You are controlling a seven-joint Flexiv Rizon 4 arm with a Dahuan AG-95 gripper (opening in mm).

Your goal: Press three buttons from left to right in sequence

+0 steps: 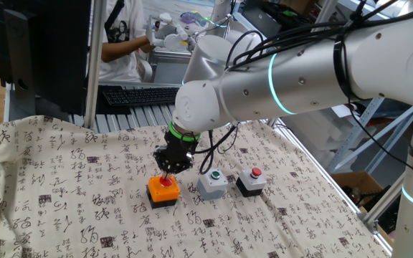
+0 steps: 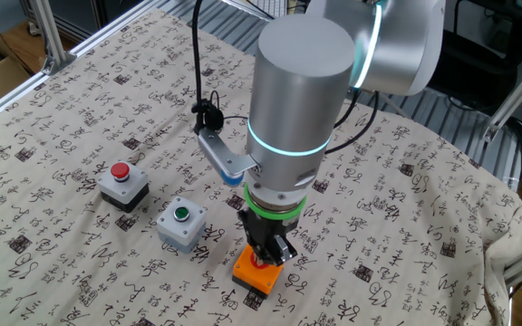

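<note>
tool (image 1: pixel 169 174): down on orange box's red cap, finger state unclear
orange box (image 1: pixel 163 193): leftmost on worktop (image 1: pixel 63 215), rigid, light, may skid
grey box (image 1: pixel 212 183): middle
black box (image 1: pixel 251 181): right end
contact: cap centre, straight down

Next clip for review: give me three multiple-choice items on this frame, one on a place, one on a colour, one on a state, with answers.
1. Which box is the gripper over?
A. orange box
B. light grey box
C. black box

2. What colour is the button on the light grey box?
A. red
B. green
C. blue

3. How do the three boxes stand on the cloth?
A. stacked
B. apart in a row
C. tipped over

Answers: 1 A, the fingertips sit at its red button in both views. 2 B, the cap shows green. 3 B, cloth shows between them.
</note>
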